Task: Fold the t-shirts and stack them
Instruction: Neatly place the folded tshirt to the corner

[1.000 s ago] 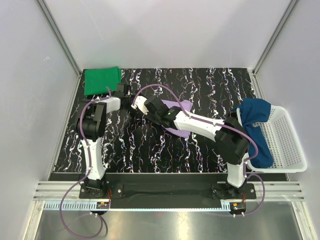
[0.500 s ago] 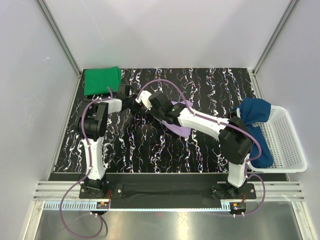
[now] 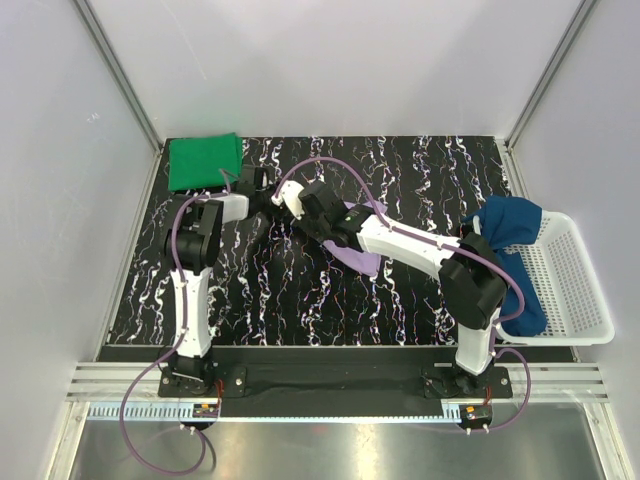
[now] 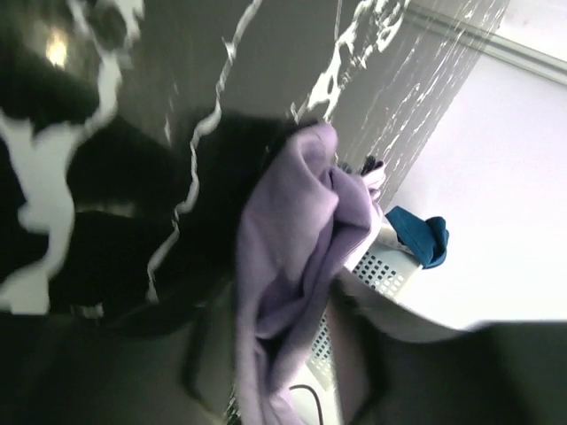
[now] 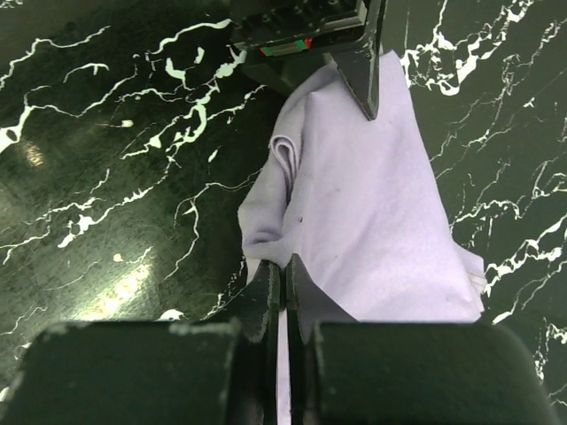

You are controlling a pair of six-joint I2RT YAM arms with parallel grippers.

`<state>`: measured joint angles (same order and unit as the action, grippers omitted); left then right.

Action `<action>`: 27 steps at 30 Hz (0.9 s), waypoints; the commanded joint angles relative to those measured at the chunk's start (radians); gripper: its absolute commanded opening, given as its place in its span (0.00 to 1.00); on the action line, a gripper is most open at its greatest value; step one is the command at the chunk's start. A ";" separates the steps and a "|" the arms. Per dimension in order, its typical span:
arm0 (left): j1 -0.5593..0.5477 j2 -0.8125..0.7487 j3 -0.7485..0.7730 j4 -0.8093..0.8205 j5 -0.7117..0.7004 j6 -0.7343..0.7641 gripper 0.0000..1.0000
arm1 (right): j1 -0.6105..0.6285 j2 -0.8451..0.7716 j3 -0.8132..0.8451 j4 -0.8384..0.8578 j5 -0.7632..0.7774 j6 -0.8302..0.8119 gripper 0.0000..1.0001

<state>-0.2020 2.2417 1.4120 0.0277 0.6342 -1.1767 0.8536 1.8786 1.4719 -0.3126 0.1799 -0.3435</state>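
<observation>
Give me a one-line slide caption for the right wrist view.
Right tool shut on an edge of the lavender t-shirt, black marbled table beneath.

White basket [image 3: 572, 282]; black marbled table [image 3: 300, 300]

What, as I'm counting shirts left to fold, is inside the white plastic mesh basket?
A crumpled dark blue cloth t-shirt lies in the white plastic mesh basket, spilling over its rim. Beside it only bare mesh shows; anything beneath the shirt is covered.
</observation>
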 commanded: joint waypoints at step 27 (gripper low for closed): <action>0.044 -0.163 0.410 -0.397 -0.241 0.868 0.00 | -0.060 -0.619 -0.297 -0.559 0.153 0.594 1.00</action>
<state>-0.1802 2.1342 1.6718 -0.3237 0.4641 -0.4740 0.7902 1.2579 1.2343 -0.8574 0.3618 0.1780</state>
